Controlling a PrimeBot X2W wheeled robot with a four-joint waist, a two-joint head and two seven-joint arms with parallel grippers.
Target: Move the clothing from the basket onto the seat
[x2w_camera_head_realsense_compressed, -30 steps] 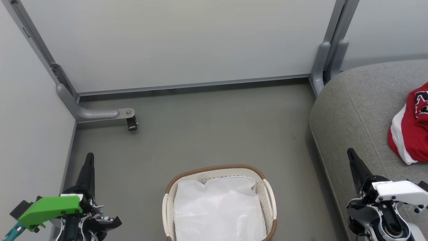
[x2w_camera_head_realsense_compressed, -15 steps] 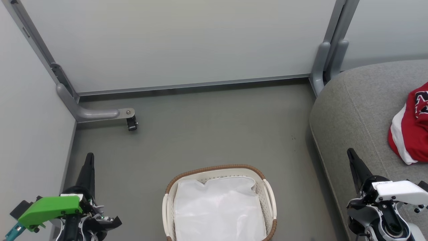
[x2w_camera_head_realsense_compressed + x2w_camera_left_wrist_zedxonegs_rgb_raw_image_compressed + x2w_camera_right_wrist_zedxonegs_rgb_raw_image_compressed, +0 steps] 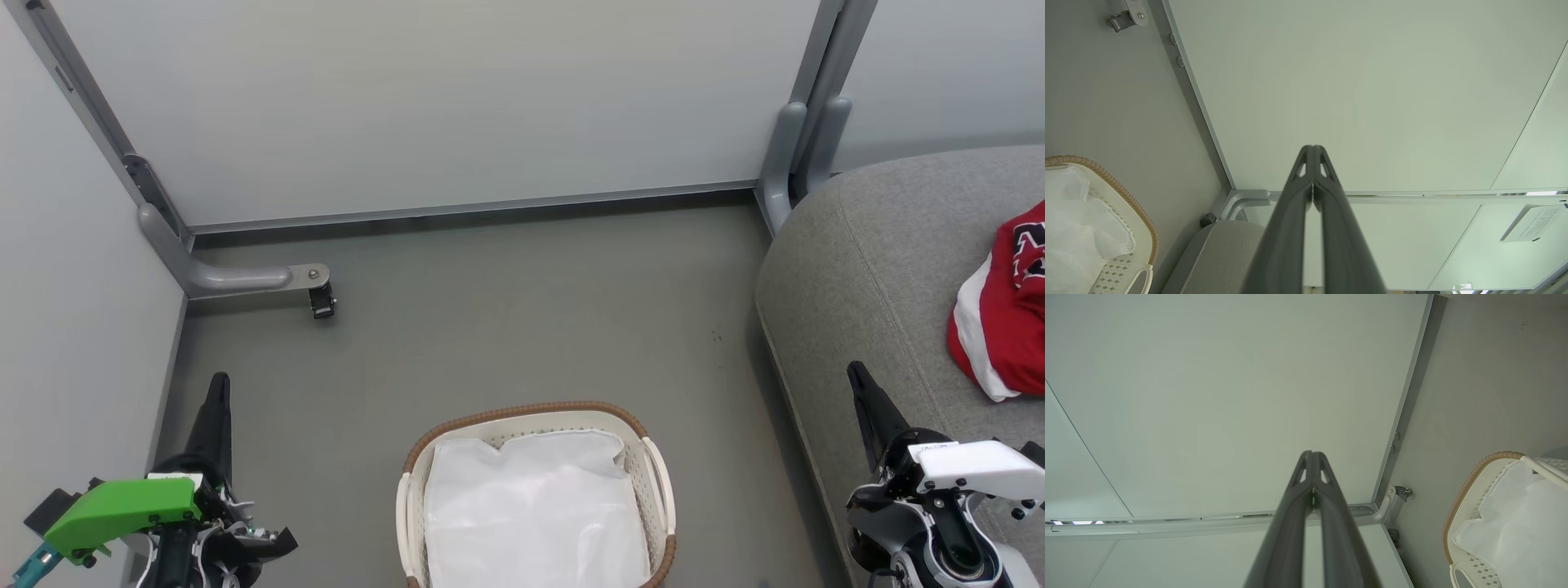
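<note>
No change vs prior frame: L pincer (image 3: 219, 384) & R pincer (image 3: 856, 372) closed, empty; clothing (image 3: 1000, 327) on seat (image 3: 857, 269), liner (image 3: 531, 506) in basket (image 3: 522, 411)

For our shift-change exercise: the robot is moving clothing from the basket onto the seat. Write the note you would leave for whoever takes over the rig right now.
Left gripper: shut, empty, over the floor left of the basket.
Right gripper: shut, empty, over the seat near its left edge.
Clothing: red bundle lying on the seat, partly cut off at the head view's right edge.
Basket: on the floor, holding a white liner sheet; no red on its visible part.
Done: clothing appears moved.
Left: check the basket's near end, which is out of frame.
</note>
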